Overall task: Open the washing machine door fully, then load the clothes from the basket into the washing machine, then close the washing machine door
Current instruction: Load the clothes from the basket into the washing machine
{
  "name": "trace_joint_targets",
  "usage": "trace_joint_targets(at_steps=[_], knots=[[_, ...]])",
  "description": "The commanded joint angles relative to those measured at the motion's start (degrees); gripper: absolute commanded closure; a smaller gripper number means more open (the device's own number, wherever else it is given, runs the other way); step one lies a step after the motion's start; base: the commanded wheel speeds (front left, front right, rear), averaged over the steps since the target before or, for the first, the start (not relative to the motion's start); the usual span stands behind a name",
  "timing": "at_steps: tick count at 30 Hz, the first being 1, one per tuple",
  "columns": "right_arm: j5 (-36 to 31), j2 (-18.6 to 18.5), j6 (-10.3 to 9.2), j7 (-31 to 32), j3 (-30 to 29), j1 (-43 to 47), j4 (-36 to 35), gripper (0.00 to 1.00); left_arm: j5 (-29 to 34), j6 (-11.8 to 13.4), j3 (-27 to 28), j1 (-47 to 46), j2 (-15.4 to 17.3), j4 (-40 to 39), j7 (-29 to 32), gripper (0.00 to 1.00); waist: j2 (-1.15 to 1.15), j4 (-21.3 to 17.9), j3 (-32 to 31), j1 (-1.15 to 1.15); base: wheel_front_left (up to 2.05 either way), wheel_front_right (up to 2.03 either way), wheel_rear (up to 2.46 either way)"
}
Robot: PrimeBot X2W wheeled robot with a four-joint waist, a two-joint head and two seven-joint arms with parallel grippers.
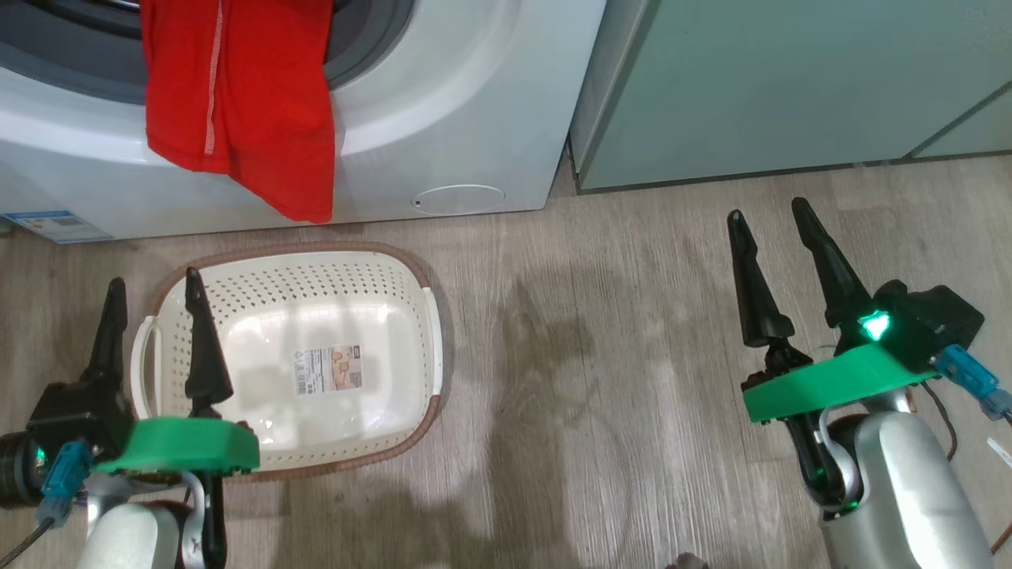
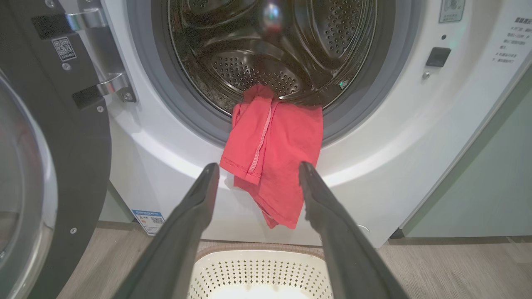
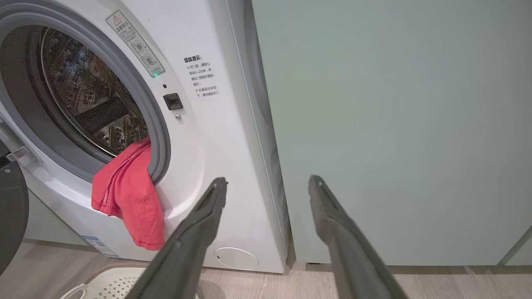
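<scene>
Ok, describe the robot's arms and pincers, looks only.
Left pincer and right pincer match: two long black tapering fingers on a black housing, over a bright green plate. A blue connector with a dark cable sits at each wrist. Forearms are pale silver-grey. A green light glows on the right housing.

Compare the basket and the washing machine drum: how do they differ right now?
The basket is cream plastic; the drum is steel. The basket holds no clothes, only a label, while a red garment hangs partly out of the drum over the grey gasket. Both are perforated.
</scene>
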Motion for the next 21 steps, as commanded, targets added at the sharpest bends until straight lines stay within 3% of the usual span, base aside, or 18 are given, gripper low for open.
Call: trace_joint_targets(at_steps=[1, 10, 21], knots=[[-0.1, -0.1, 0.0, -0.1, 1.3, 0.0, -2.2, 0.0, -0.2, 0.5, 1.8, -1.2, 1.3, -2.2, 0.2, 0.0, 0.0, -0.1, 0.2, 0.0, 0.0, 0.0, 0.0], [0.5, -0.1, 0.0, -0.3, 1.8, -0.9, -4.2, 0.0, -0.3, -0.8, 1.1, -7.4, 3.2, 0.3, 3.8, 0.0, 0.0, -1.1, 5.0, 0.0, 0.0, 0.0, 0.0], [2.4, -0.1, 0.0, -1.6, 4.5, -4.2, -4.7, 0.0, -3.1, -6.7, 1.0, -26.4, 7.4, 21.1, 8.9, 0.0, 0.0, -5.0, 12.8, 0.0, 0.0, 0.0, 0.0]])
